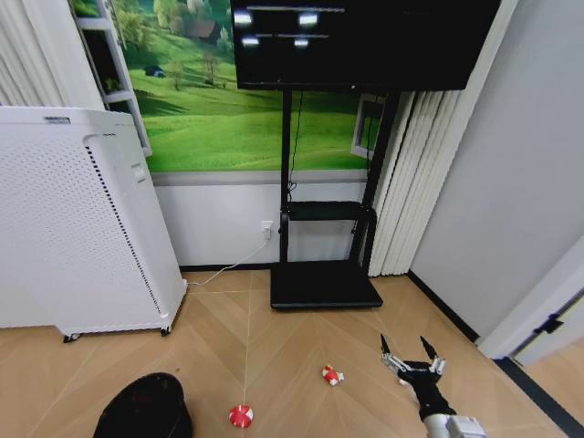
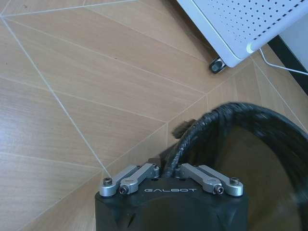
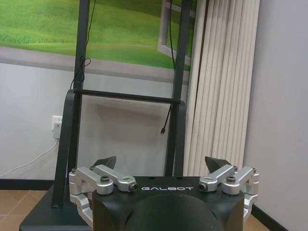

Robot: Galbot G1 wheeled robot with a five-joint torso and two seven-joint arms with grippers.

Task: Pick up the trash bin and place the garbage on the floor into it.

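1. Right gripper low at the bottom right of the head view, held out over the floor, fingers spread wide apart, nothing between them.
2. From the right wrist view, same gripper level and facing the wall, black tips far apart, pointed at the TV stand and the curtain.
3. Right arm cut off by the bottom edge of the head view, just the wrist to see.
4. Left gripper seen from its own wrist, tipped down toward the floor, fingers pulled in tight on the rim of the bin.
5. Bin black and round, at the bottom left of the head view, partly cut off by the edge. Hard to tell if resting on the floor or lifted.
6. Fingertips hidden by the rim in the left wrist view.
7. Red and white can on the floor just to the right of the bin, near the bottom edge.
8. Red and white wrapper on the floor between the can and the right gripper, apart from both.
9. White box on wheels behind the bin, one wheel near the bin's rim in the left wrist view.
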